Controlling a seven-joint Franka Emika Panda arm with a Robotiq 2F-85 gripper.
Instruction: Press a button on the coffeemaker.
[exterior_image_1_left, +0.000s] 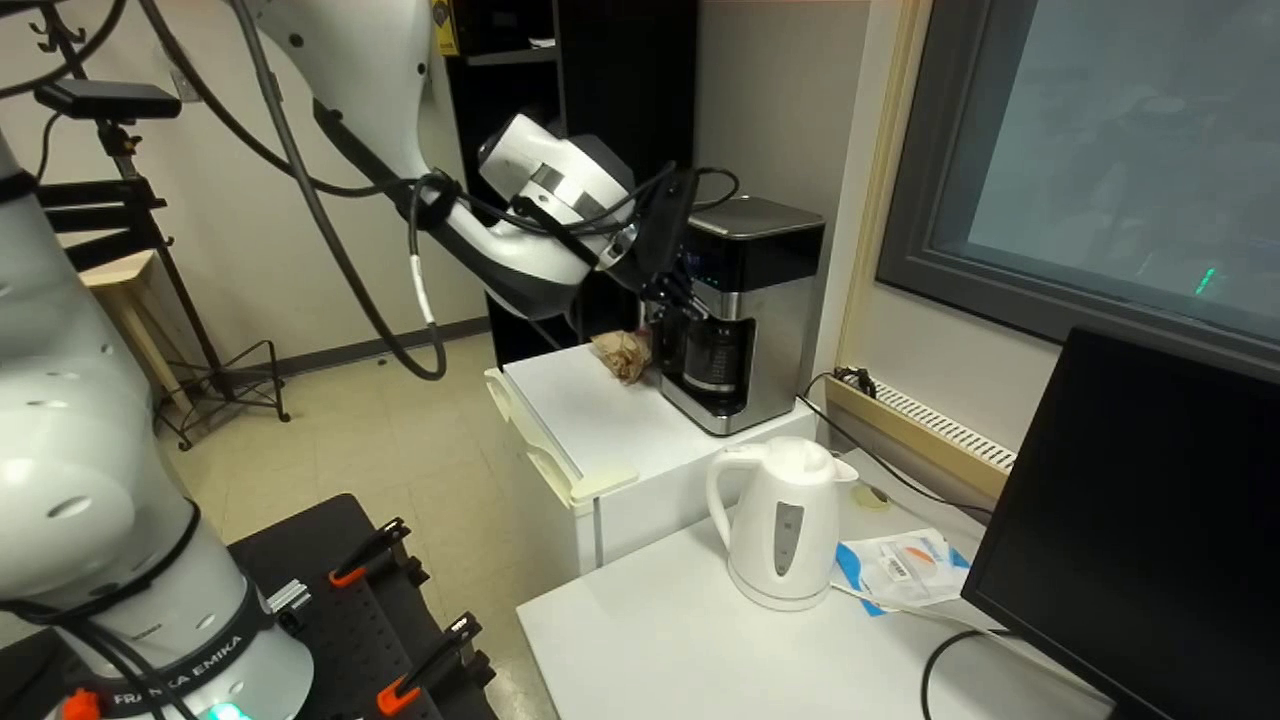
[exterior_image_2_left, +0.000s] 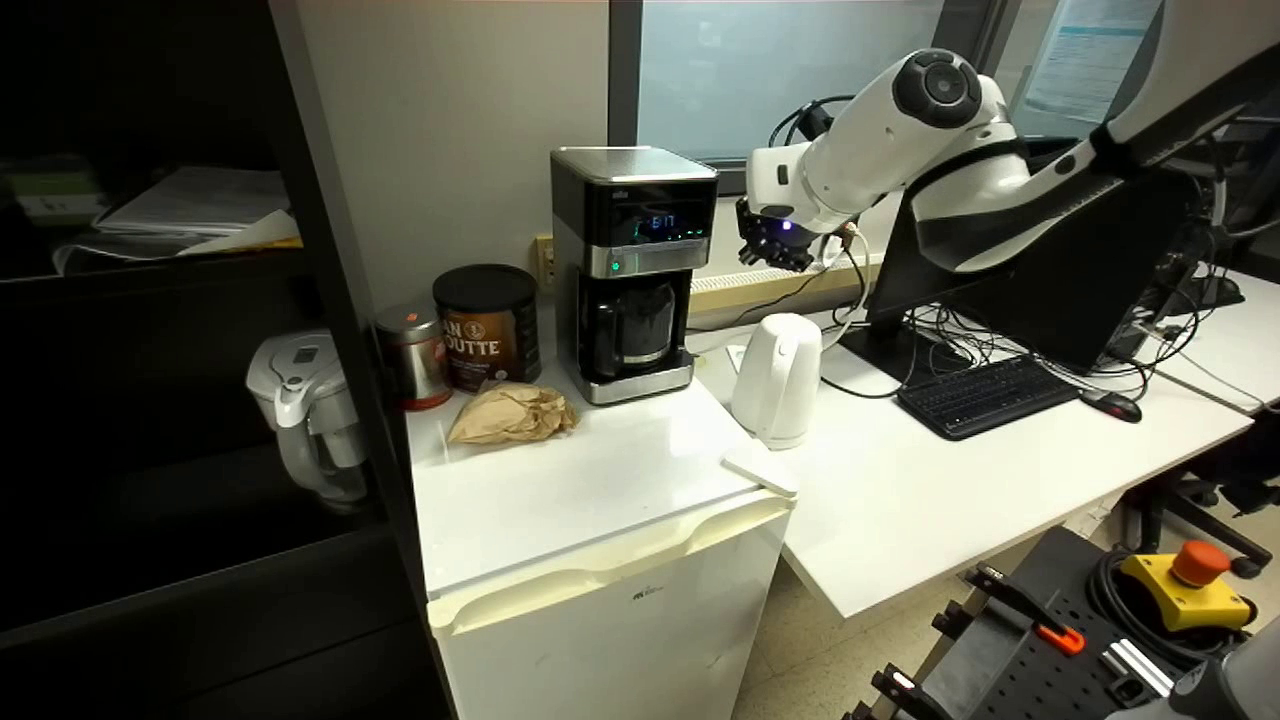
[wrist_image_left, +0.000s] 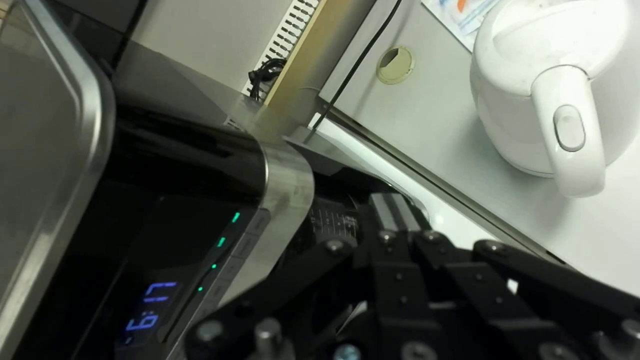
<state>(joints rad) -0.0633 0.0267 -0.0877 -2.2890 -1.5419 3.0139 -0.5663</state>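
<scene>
The tall black boxy coffeemaker with silver-grey bands (exterior_image_2_left: 645, 260) stands at the wall-side corner of the white fridge top (exterior_image_2_left: 600, 500) next to the white desk (exterior_image_2_left: 930, 500). The black two-fingered gripper (wrist_image_left: 395, 212) hangs near it, apart, its fingers together with nothing between them. Toward the other back corner stands a brown coffee can with a black lid (exterior_image_2_left: 490, 335), a crumpled brown paper bag (exterior_image_2_left: 515, 413) in front. The white plastic electric kettle (exterior_image_2_left: 775, 385) occupies the desk's fridge-side edge.

The arm (exterior_image_2_left: 880, 140) is mostly white, cables (exterior_image_1_left: 303, 180) and gripper (wrist_image_left: 395, 212) black.
</scene>
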